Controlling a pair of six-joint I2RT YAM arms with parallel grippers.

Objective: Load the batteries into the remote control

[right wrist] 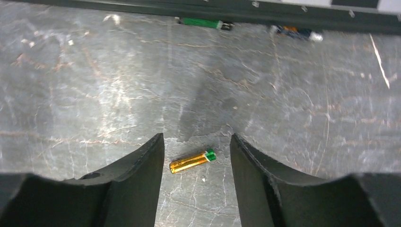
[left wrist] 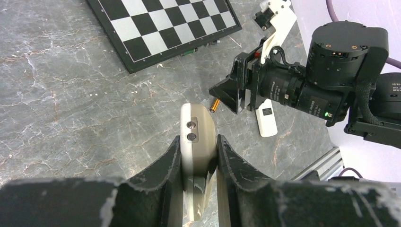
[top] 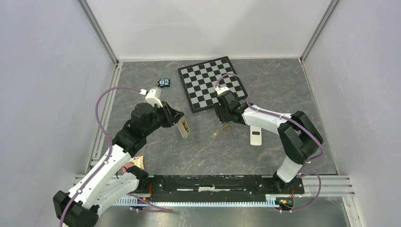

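Lying flat on the grey marbled table (right wrist: 302,118), a gold battery (right wrist: 192,161) with a green end sits between the fingers of the right gripper (right wrist: 196,142). The jaws stand apart, and the battery touches neither finger, though it is nearer the one on the view's left. The left gripper (left wrist: 198,139) is clamped on the remote control (left wrist: 198,118), held on edge with its tan recessed side showing. The remote is off to the battery's left, and the chessboard (top: 213,82) lies beyond both.
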